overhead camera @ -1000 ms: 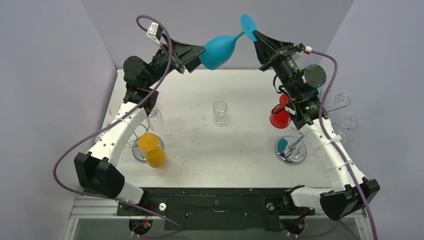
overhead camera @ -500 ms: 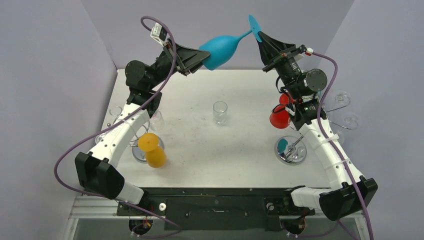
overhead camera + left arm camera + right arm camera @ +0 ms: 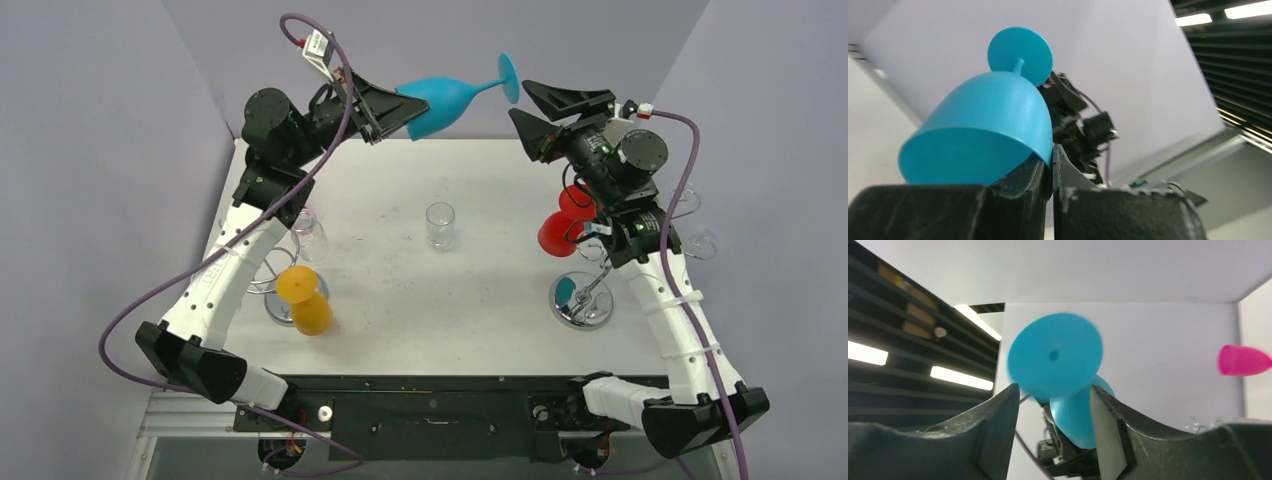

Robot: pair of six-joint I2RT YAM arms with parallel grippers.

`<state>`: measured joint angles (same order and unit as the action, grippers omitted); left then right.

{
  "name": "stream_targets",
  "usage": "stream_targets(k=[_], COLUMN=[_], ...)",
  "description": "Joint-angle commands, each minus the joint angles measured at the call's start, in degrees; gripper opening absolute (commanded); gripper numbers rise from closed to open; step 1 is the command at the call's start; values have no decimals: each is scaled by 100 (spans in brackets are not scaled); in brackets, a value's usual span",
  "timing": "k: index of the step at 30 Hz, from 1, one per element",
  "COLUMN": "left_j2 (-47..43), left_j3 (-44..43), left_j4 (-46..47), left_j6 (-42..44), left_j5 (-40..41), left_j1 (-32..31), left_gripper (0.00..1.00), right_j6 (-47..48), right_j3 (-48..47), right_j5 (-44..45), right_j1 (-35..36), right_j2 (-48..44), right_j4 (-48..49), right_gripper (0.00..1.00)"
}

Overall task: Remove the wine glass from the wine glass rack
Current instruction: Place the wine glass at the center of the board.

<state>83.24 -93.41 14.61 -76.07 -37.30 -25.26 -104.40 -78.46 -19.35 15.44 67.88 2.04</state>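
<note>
Top external: left tool (image 3: 398, 108) pinching blue wine glass (image 3: 447, 96) rim; right tool (image 3: 520, 102) spread, near foot.

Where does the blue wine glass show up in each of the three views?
Top external: blue wine glass at top centre, held sideways in the air, bowl to the left.
Left wrist: left of centre, bowl large, its rim pinched in the left gripper.
Right wrist: centre, seen foot-first between the fingers of the open right gripper.
Shared landmark: the glass's round foot, visible in all three.
</note>
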Motion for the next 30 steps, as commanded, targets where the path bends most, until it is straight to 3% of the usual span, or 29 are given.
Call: stream_targets(k=[1,5,12,19,30], left_j2=[-119,266,1396,2564,3969], left_j3=[-962,-1995,-3422,-4242,-4476], left_j4=[-2806,-4900,-7053,-7911,-8116], left_j6=[1804,3111,4535,4997,5136], left_j5=[876,1923,3969,5067,5238], left_j1=[8,-110,-535,-732,-760], left_gripper=[0,0,0,0,0], right_j6=[1734,2657,4174,4937,5479], right_j3=[-528,-505,-652,-781,-1164], right_j5=[330,688,1199,1243,1317], right_j1=[-8,-10,43,231,410], right_j2=[-441,-823,-1216,-1450,-1735], right_j4=[-1550,-2463,-3755,-4543,-5236], right_gripper=[55,61,64,64,64])
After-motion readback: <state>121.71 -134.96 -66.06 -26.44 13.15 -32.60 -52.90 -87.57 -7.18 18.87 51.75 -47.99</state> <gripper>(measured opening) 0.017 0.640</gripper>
